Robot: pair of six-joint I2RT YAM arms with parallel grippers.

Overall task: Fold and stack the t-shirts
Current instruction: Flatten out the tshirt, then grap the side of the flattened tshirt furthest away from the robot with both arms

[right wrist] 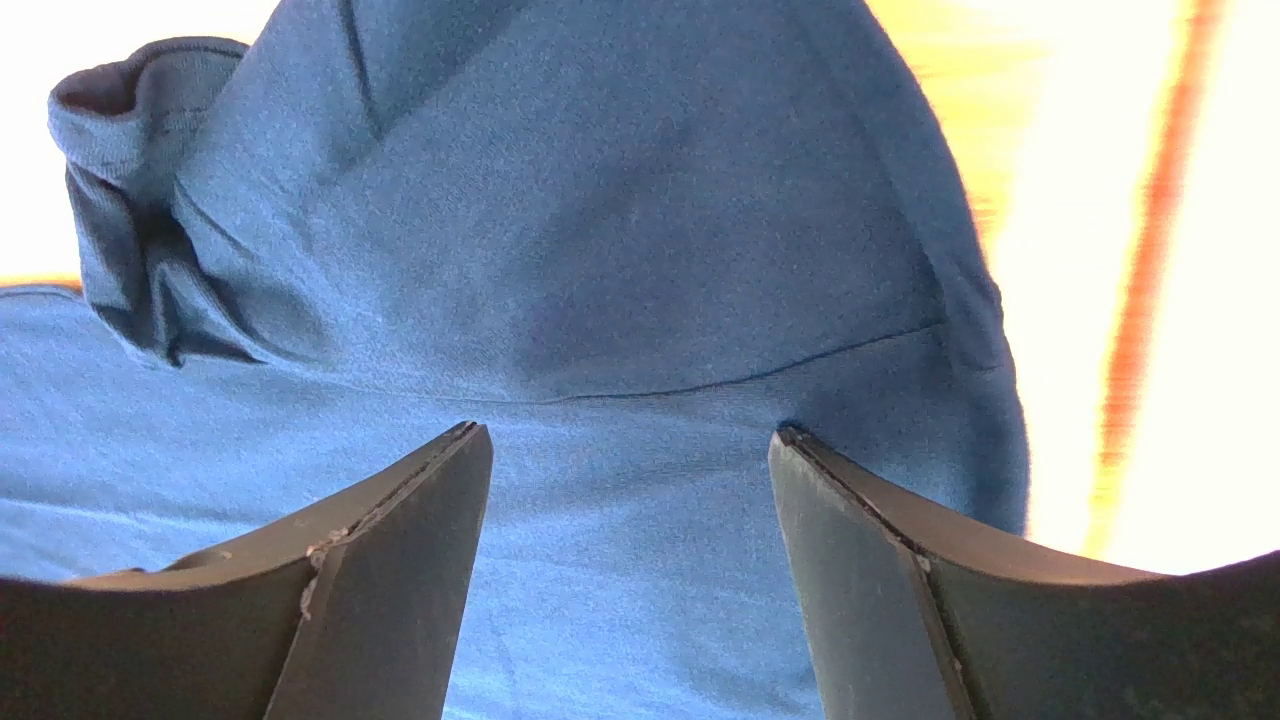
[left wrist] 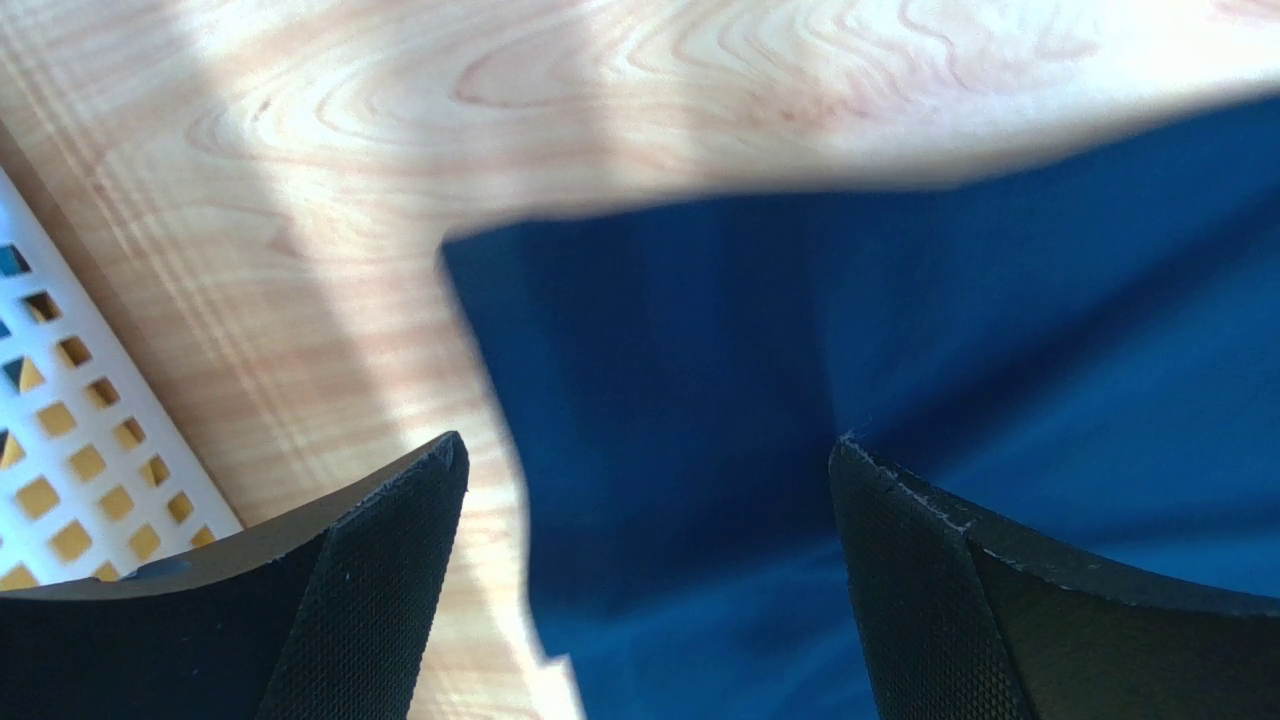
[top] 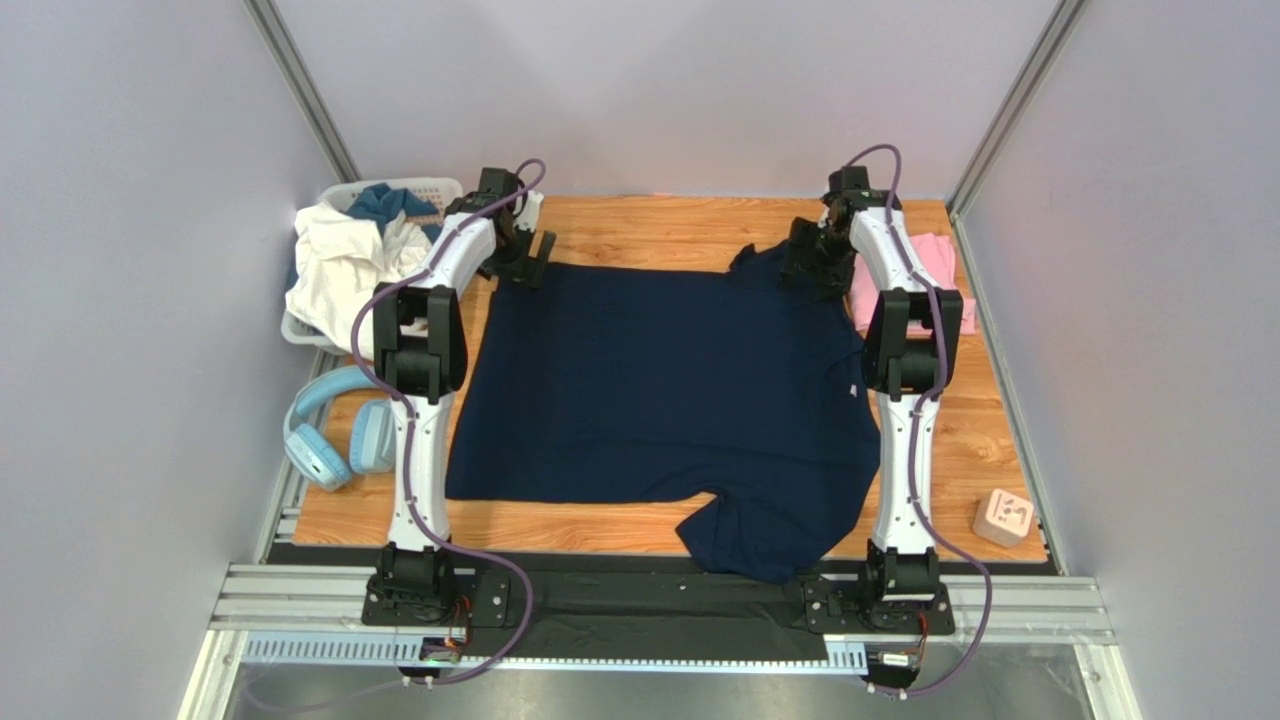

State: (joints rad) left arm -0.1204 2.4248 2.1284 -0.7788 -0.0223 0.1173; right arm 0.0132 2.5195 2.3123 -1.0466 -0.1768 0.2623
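A: Navy cloth fills the middle of the wooden table (top: 631, 222): the navy t-shirt (top: 661, 390) lies spread flat, one sleeve reaching past the near edge.
B: And the pink t-shirt (top: 950, 270)?
A: At the far right edge, partly behind the right arm.
B: Grippers?
A: The left gripper (left wrist: 646, 450) gapes wide over the shirt's far left corner, gripping nothing. The right gripper (right wrist: 624, 435) stands apart over the far sleeve, empty too; its tips may touch the cloth, I cannot tell.
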